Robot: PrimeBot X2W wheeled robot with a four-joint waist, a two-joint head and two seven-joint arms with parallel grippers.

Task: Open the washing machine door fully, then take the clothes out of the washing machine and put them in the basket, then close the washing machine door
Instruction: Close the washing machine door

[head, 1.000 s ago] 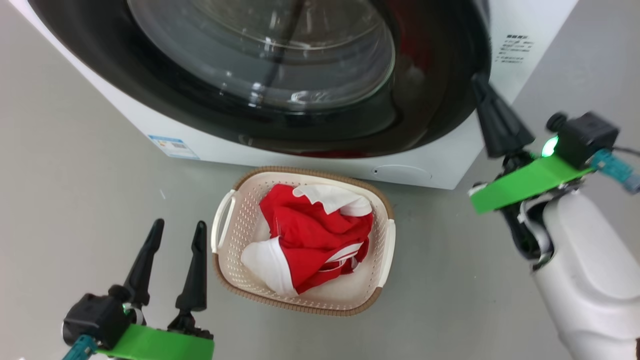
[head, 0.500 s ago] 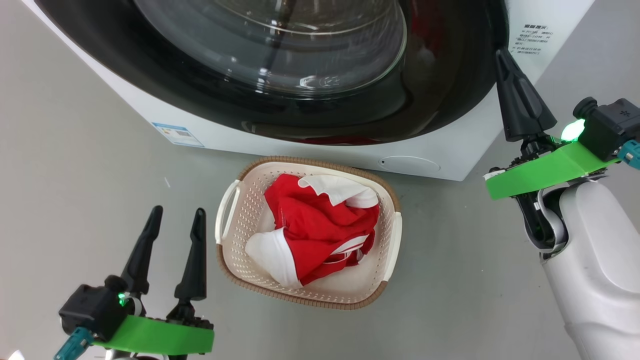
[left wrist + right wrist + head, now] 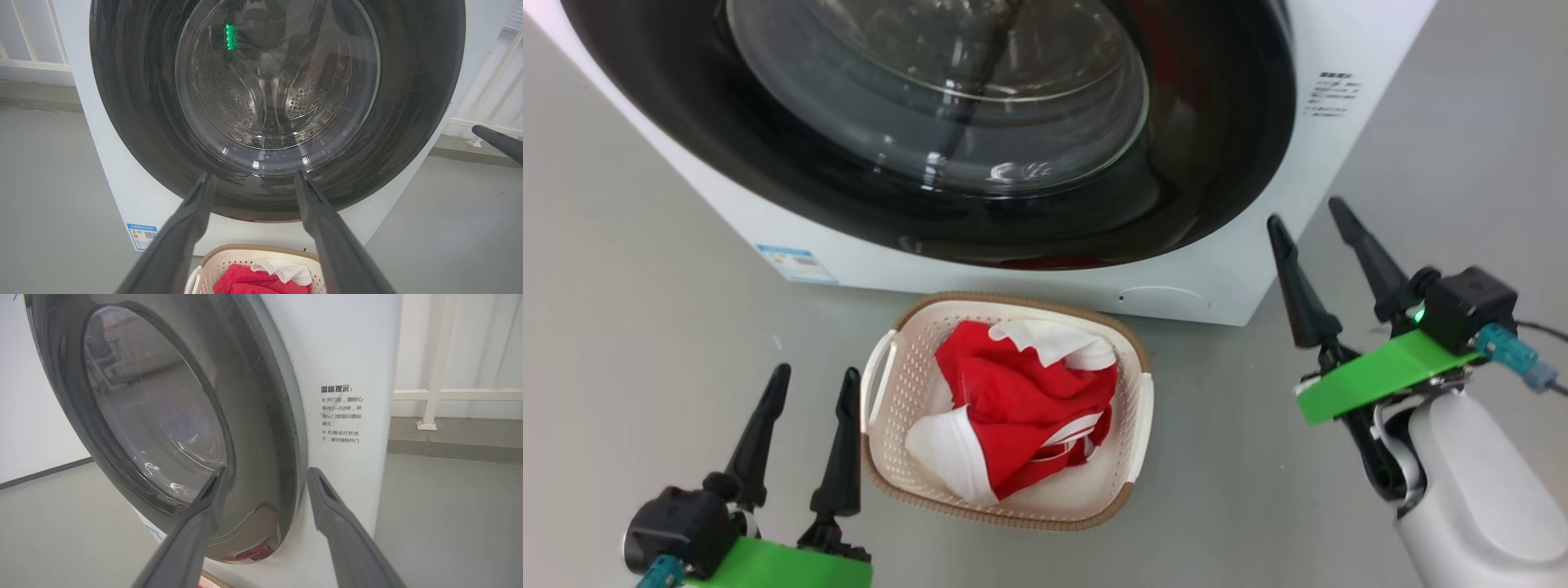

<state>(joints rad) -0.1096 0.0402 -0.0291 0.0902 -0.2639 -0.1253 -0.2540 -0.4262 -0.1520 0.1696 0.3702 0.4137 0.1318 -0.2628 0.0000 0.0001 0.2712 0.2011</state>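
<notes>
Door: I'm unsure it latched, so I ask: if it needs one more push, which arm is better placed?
Probably the right. The right gripper, open, points at the door's right edge, close to the rim. The left gripper sits low by the basket, farther back.

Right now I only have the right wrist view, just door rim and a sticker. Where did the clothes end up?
Observer: The clothes, red and white, lie piled in the basket, which stands on the floor just in front of the washing machine.
Operator: Is my left gripper anywhere near that basket?
Observer: The left gripper hangs open beside the basket's left handle. As far as the head view shows, it is not touching it.
</notes>
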